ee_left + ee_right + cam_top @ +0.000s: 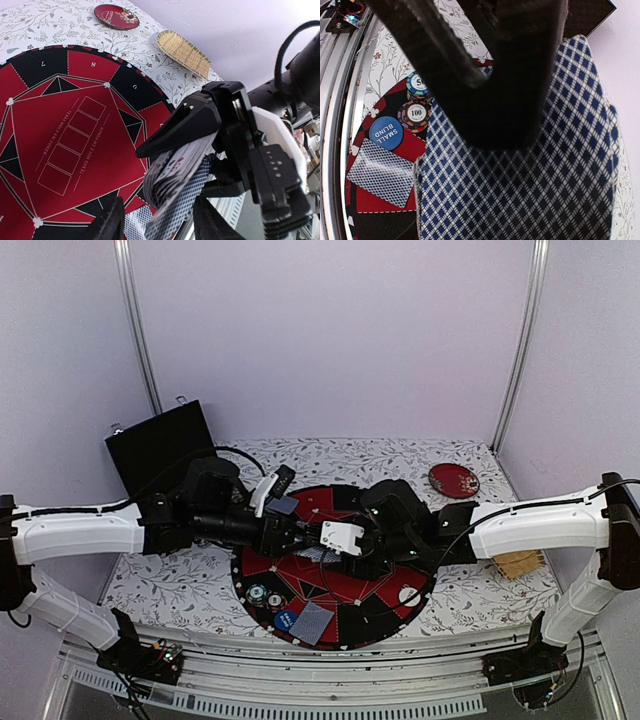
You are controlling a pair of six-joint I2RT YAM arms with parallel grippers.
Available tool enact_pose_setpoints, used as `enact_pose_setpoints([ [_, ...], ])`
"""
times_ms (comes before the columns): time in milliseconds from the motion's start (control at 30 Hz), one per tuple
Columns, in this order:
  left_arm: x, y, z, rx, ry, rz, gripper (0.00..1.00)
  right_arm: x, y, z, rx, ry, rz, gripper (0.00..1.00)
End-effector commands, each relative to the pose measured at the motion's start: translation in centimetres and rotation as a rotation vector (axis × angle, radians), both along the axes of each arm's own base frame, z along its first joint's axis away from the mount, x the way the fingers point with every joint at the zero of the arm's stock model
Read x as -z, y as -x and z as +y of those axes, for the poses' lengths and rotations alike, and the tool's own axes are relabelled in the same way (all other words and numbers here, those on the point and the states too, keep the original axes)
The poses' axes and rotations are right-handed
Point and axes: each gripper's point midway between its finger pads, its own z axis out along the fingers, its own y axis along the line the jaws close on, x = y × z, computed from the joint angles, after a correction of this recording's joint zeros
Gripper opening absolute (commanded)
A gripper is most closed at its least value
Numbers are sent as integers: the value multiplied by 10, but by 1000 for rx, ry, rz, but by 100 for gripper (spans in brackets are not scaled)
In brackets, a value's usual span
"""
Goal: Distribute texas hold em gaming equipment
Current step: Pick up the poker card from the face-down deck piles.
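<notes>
Dealing is in hand. At the centre of the top view, the right gripper (pixel 162 157) clamps the deck of cards (pixel 175 177) above the poker mat (pixel 65 100). The left gripper (pixel 160 222) stands part-open at the deck's lower edge; next it likely must pinch one card free.

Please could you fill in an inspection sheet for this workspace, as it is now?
Surface: floral tablecloth with a round poker mat on it.
Job's things: deck of cards; two face-down cards; Small Blind disc; chips; white disc.
Clutter: red plate, straw mat, both off the poker mat.
Grippers: right gripper clamps the deck; left gripper jaws apart at its edge.
Cables: black cable loops at back left.
Surroundings: black box, pale walls.
</notes>
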Motion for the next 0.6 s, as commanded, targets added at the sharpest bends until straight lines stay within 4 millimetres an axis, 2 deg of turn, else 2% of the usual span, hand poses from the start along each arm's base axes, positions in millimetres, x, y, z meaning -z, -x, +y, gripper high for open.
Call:
enact_pose_setpoints([
  [0, -16, 1, 6, -3, 39, -40, 49, -24, -1, 8, -11, -66, -15, 52],
  [67, -15, -1, 12, -25, 25, -38, 45, -23, -2, 8, -9, -66, -14, 52],
  [167, -14, -2, 18, -41, 30, -29, 32, -23, -2, 8, -11, -67, -14, 52],
  [367, -11, 10, 13, 20, 89, 5, 27, -21, -3, 8, -6, -58, -15, 52],
  [467, -4, 8, 13, 7, 77, 21, 19, -22, -2, 8, -6, -62, -14, 52],
  [567, -5, 10, 10, 26, 88, 30, 7, -23, -3, 7, -5, -64, -16, 52],
])
